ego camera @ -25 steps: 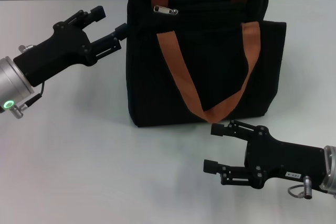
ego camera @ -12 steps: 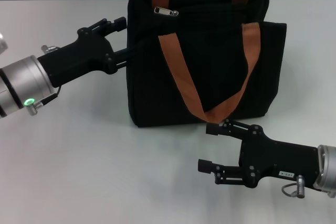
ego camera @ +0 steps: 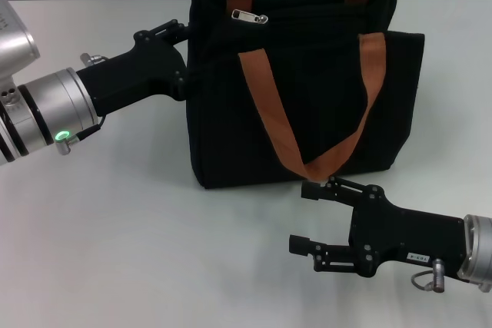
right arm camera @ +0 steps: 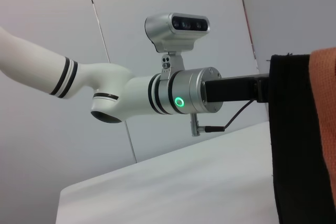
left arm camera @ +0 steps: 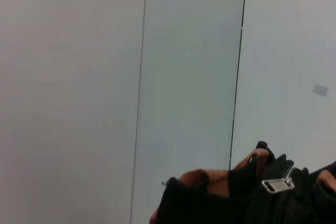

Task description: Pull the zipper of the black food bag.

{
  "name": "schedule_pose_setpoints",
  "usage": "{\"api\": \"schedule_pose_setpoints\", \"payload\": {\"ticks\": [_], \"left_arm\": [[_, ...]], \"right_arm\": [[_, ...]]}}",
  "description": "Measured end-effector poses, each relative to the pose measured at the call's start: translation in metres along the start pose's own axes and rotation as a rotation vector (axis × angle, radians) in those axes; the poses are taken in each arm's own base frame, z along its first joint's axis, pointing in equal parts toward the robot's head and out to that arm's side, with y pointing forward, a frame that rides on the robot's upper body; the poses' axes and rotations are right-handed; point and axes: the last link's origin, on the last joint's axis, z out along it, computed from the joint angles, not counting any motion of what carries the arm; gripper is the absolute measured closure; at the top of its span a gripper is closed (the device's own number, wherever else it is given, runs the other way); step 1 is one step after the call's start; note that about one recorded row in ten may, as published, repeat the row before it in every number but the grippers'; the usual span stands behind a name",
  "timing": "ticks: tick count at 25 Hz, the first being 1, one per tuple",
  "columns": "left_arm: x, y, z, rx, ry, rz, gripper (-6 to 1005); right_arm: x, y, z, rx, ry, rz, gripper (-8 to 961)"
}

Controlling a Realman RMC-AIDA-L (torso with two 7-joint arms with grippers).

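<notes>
Black food bag (ego camera: 304,90) upright; left gripper (ego camera: 183,55) against its side, jaws unclear; right gripper (ego camera: 307,217) jaws open.

Black food bag (ego camera: 304,90) upright on table (ego camera: 115,220); zipper (ego camera: 250,15) at top edge (left end), just right of left gripper (ego camera: 184,51) jaws; right gripper (ego camera: 306,217) in front.

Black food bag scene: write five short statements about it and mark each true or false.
1. The black food bag stands upright on the table. True.
2. The zipper pull sits near the bag's end on the robot's left. True.
3. The right gripper grips the zipper. False: it hangs open in front of the bag, near the table, holding nothing.
4. The left gripper is at the bag's left end. True.
5. The bag's straps are blue. False: they are orange-brown.
</notes>
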Motion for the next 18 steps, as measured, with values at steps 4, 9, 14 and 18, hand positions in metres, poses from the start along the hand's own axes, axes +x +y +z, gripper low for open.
{"api": "schedule_pose_setpoints", "payload": {"ticks": [4,9,14,18], "left_arm": [[0.0020,-0.0015,0.0002,0.008,0.010,-0.001,280],[0.0031,-0.0015,-0.0010,0.014,0.025,0.016,449],[0.0029,0.0000,-0.0010,0.005,0.025,0.019,660],[0.0038,-0.0005,-0.0013,0.010,0.034,0.015,814]], "right_arm": [[0.0010,0.0007,-0.0010,0.004,-0.001,0.003,113],[0.0010,0.0004,-0.0011,0.007,-0.001,0.003,113],[0.0007,0.0001,-0.0012,0.010,-0.003,0.003,113],[0.0007,-0.0001,-0.0015,0.013,-0.005,0.004,113]]}}
